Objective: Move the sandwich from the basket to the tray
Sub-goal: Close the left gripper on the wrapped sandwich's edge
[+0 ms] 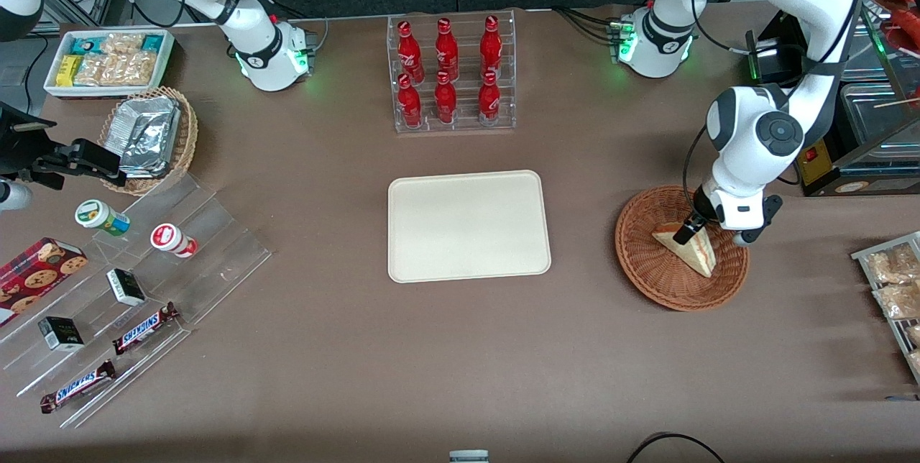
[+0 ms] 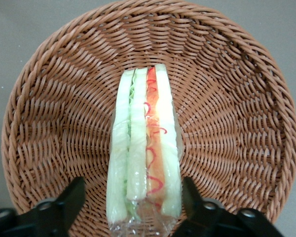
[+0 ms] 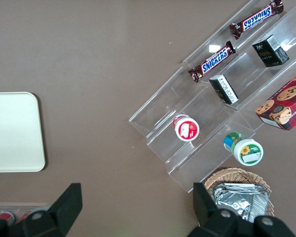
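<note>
The sandwich [image 1: 696, 253] stands on edge in the round reddish-brown basket [image 1: 642, 265], a white bread wedge with red and pale filling. My left gripper [image 1: 708, 233] is down in the basket, open, one finger on each side of the sandwich [image 2: 144, 148] with a gap on both sides. In the left wrist view the gripper [image 2: 133, 190] straddles the sandwich's wrapped end, and the basket [image 2: 237, 123] weave fills the surroundings. The cream-white tray [image 1: 467, 226] lies flat at the table's middle, beside the basket toward the parked arm's end, with nothing on it. The tray [image 3: 12, 131] also shows in the right wrist view.
A clear rack of red bottles [image 1: 449, 75] stands farther from the front camera than the tray. A clear stepped stand [image 1: 136, 290] with snacks, a tan basket [image 1: 151, 136] of foil packs and a white bin [image 1: 108, 60] lie toward the parked arm's end. Snack packets [image 1: 891, 283] lie at the working arm's end.
</note>
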`<state>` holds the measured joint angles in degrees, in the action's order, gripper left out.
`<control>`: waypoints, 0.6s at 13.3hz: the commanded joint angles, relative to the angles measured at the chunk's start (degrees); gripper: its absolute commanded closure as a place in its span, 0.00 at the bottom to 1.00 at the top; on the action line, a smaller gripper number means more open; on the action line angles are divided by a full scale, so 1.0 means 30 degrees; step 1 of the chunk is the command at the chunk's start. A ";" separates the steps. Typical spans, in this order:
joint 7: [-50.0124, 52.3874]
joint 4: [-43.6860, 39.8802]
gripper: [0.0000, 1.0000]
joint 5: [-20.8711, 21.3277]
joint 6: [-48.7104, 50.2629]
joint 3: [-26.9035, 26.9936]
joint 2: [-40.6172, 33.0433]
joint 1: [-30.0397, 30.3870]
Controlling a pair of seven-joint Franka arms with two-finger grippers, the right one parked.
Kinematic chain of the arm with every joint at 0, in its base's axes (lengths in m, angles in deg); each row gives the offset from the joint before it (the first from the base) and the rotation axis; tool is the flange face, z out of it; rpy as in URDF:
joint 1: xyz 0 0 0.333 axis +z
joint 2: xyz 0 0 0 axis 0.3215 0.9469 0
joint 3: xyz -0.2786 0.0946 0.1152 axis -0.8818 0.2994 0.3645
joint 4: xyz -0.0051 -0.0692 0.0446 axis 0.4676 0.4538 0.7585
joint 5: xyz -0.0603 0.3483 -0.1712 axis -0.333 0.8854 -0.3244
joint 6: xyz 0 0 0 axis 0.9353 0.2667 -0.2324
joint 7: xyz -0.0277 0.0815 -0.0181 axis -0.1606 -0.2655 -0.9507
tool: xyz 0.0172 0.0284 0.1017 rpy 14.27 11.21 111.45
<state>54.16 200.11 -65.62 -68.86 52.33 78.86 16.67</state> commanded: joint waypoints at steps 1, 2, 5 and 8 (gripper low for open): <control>0.0624 -0.0061 1.00 0.0004 -0.0365 0.0004 0.0045 -0.0125; 0.0711 -0.0178 1.00 0.0004 -0.0278 -0.0025 -0.0100 -0.0125; 0.1384 -0.0967 1.00 0.0004 0.0771 -0.0112 -0.0510 -0.0125; 0.1270 -0.1962 1.00 0.0121 0.4104 -0.0725 -0.1883 -0.0125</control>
<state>56.71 195.85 -65.62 -62.96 51.26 77.18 16.64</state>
